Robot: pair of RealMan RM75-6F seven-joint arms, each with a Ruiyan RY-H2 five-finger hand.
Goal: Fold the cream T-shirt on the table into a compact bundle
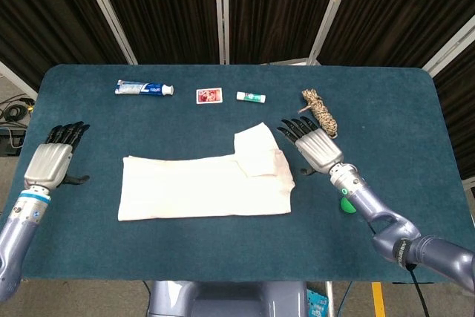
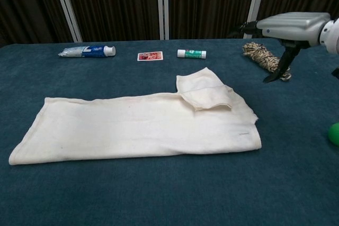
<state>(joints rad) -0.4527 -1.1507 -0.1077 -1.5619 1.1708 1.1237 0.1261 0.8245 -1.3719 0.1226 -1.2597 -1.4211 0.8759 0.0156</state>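
**Mid-fold, both hands off the shirt**

Cream T-shirt (image 1: 204, 185) lies mid-tabletop as a long band, one sleeve (image 1: 256, 150) flapped over at its right end. Left robot hand (image 1: 50, 162) and right robot hand (image 1: 315, 145) hover at either end, fingers spread, holding nothing. Judgement: lengthwise fold done; next, grip one short end and fold it across toward the other.

Left hand (image 1: 50, 162) sits over the left edge of the tabletop, palm down, fingers apart and extended toward the far edge, holding nothing. Right hand (image 1: 318, 146) hangs above the right half of the tabletop, palm down, fingers spread, thumb pointing downward, holding nothing. Both forearms run back toward the near edge.
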